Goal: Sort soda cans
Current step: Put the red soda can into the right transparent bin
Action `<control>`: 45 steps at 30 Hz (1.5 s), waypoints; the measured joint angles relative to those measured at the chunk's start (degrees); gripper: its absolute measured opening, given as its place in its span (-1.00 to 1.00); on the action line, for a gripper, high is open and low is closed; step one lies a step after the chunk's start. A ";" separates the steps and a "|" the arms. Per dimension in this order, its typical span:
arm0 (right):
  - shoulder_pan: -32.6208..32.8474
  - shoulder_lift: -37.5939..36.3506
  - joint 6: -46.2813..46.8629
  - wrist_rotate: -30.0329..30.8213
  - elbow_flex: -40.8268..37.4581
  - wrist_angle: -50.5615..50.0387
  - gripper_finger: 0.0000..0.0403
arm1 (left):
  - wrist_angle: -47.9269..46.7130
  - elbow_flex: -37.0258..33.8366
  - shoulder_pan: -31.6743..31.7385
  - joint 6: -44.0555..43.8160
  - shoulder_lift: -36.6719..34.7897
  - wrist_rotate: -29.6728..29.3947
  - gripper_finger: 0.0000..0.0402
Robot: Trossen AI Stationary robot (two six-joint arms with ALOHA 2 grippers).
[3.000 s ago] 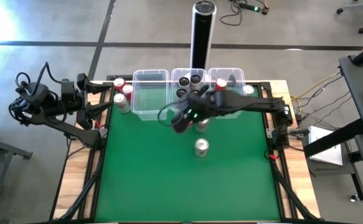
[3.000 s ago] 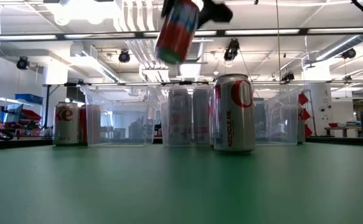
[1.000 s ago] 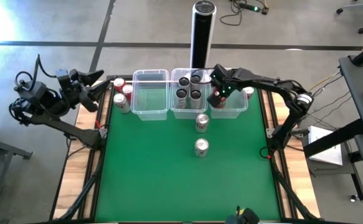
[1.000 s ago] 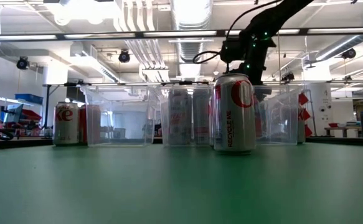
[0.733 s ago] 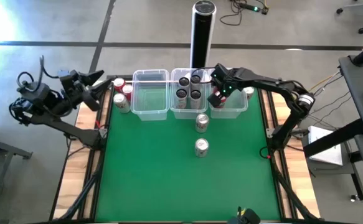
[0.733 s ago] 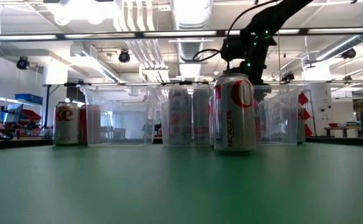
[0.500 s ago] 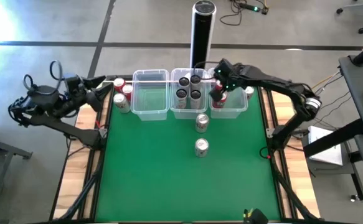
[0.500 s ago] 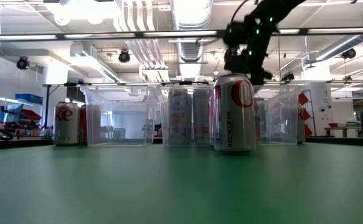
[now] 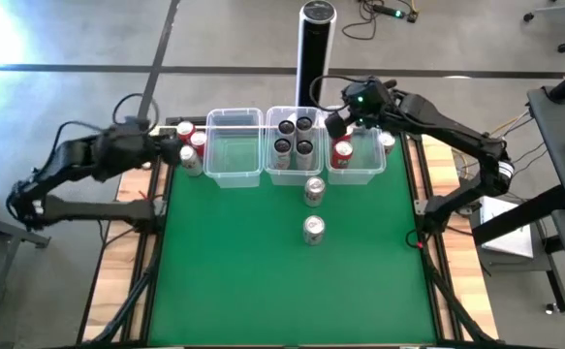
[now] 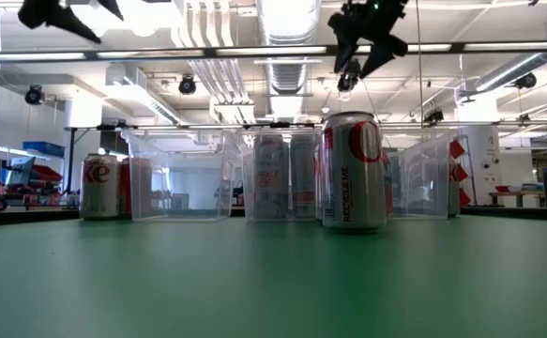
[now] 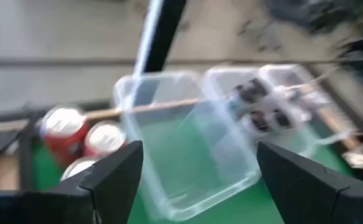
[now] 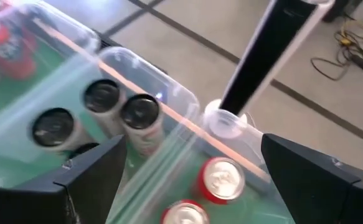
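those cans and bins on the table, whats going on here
A two-armed robot is sorting cans into three clear bins. The right gripper hangs open and empty above the right bin, which holds red cans. The middle bin holds four dark cans. The left gripper, open, is by the cans at the table's left edge. Two cans wait on the mat.

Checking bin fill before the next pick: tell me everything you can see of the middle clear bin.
The middle bin is a clear, rectangular plastic tub with rounded corners, standing upright and open-topped at the far edge of the green mat, between two similar bins. Four dark cans stand upright inside it in a two-by-two block, tops up. Its side walls look to sit against the neighbouring bins. A silver can stands on the mat just in front, apart from it.
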 joint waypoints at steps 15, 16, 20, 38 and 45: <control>5.31 0.01 0.30 -2.23 0.73 -11.94 0.82 | 11.05 0.90 41.42 8.32 16.82 25.72 0.49; 4.80 0.02 -2.13 -2.49 0.73 -11.78 0.82 | 11.23 1.05 40.60 6.57 17.60 24.47 0.49; 1.42 0.28 -11.96 -2.85 0.73 -8.83 0.82 | 10.88 0.79 38.44 -3.24 20.62 17.14 0.49; -4.28 -0.48 -17.74 -24.81 -6.66 -5.59 0.82 | 0.42 5.81 37.31 -30.32 41.97 6.38 0.51; -4.30 -2.53 -18.90 -24.81 -13.43 -3.75 0.82 | 0.86 7.34 45.01 -30.48 45.01 17.26 0.60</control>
